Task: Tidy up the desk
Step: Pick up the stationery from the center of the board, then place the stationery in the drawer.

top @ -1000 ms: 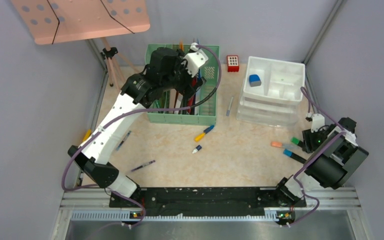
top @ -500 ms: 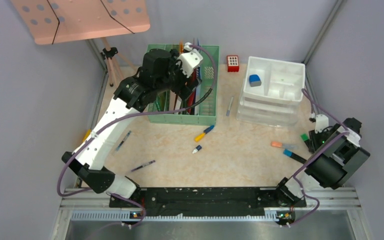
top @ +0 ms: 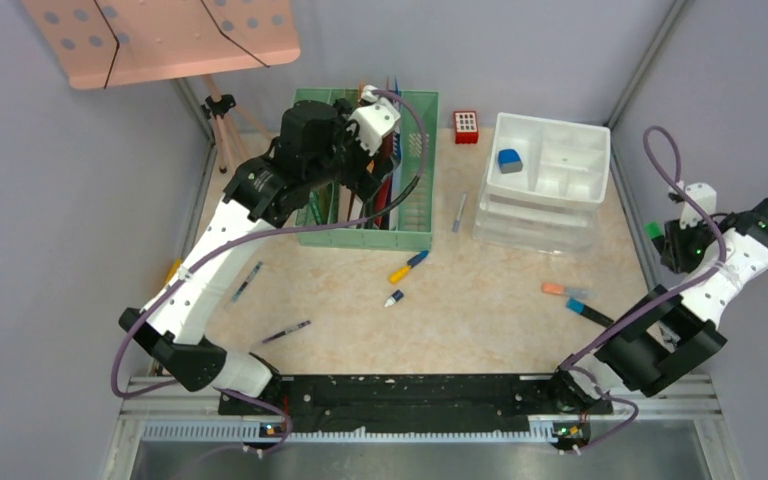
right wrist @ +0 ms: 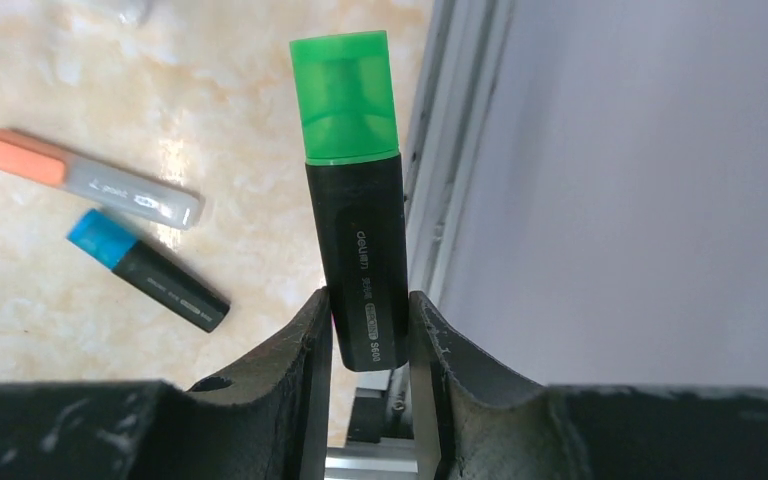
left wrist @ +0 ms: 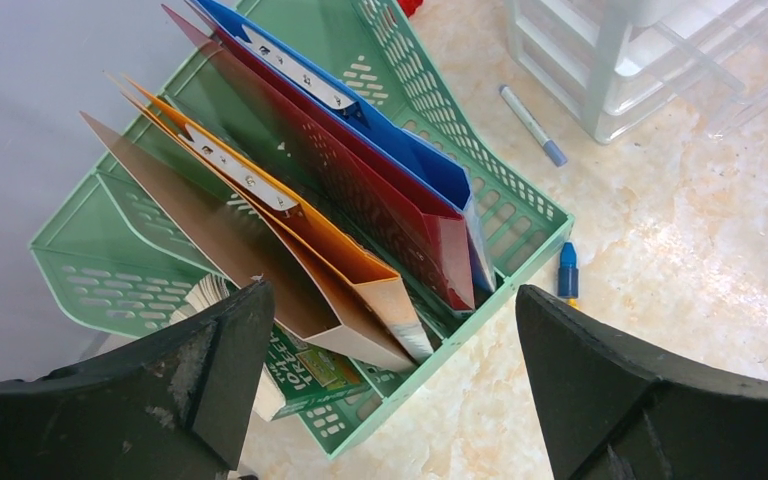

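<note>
The desk [top: 480,330] is a beige marble-patterned top with pens scattered on it. My left gripper [top: 360,180] hangs open and empty over the green file basket [top: 360,238]. In the left wrist view the gripper [left wrist: 392,300] is above the basket's near corner [left wrist: 520,200], which holds blue, red, orange and brown folders and a green book. My right gripper [top: 672,245] is raised by the right wall, shut on a green-capped black highlighter [top: 652,229]. In the right wrist view the gripper [right wrist: 368,310] clamps the highlighter [right wrist: 350,150] by its base, cap pointing away.
An orange-capped marker [top: 558,290] and a blue-capped highlighter [top: 588,311] lie at the right. A yellow-blue pen [top: 408,266], a small cap [top: 393,298] and other pens [top: 459,212] [top: 246,281] [top: 286,332] lie about. A white drawer organizer [top: 550,200] holds a blue eraser [top: 510,160].
My right arm has lifted and swung back along the right wall, carrying the green highlighter up off the desk. My left gripper has shifted slightly left over the basket.
</note>
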Motion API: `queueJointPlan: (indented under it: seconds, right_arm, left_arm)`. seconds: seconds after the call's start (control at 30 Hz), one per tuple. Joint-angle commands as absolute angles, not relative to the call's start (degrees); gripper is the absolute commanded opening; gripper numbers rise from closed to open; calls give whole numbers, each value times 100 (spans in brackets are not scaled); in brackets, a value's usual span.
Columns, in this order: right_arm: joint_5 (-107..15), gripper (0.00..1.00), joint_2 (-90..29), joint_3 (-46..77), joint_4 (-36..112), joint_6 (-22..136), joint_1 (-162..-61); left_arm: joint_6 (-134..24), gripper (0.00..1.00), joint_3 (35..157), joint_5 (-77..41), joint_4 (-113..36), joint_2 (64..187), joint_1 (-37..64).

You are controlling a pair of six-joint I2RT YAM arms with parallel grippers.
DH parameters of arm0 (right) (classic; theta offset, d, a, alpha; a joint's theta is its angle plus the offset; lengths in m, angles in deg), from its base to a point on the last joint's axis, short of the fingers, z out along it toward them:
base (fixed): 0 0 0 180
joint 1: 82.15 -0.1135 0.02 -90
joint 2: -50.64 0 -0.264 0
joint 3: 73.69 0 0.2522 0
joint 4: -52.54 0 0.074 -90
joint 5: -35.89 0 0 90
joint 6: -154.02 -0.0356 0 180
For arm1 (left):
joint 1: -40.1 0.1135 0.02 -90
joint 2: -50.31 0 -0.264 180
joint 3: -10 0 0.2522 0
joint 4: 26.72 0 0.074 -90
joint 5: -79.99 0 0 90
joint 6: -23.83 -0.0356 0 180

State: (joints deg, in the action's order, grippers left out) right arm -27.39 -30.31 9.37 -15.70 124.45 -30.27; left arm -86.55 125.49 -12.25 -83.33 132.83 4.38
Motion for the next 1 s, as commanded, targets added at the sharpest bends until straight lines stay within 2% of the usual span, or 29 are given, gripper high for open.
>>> queueJointPlan:
  seconds: [0.0, 0.13, 0.27, 0.43, 0.63, 0.97]
  right_arm:
    - [-2077, 0, -2355, 1952, -2572, 12441, -3155]
    - [-2088, 0, -1870, 2536, -2900, 12206, -3808]
    - [-2362, 0, -1545, 2830, -2817, 11647, -4921]
    - [-2527, 0, -1720, 3172, -2807, 11050, -6132]
    - [-3186, 0, -2011, 2927, -2238, 10558, -7576]
    - [-3655, 0, -2276, 2355, -2063, 11010, -8393]
  left_arm:
    - [-8482, 96, 12536, -1091, -7955, 13038, 467]
    - [-8419, 96, 12524, -1071, -7909, 13030, 472]
    - [-8348, 96, 12473, -913, -7853, 13016, 476]
    - [-8243, 97, 12418, -634, -7773, 12945, 503]
    - [-8057, 98, 12317, -483, -7648, 12772, 687]
    - [-7986, 98, 12081, -615, -7605, 12511, 889]
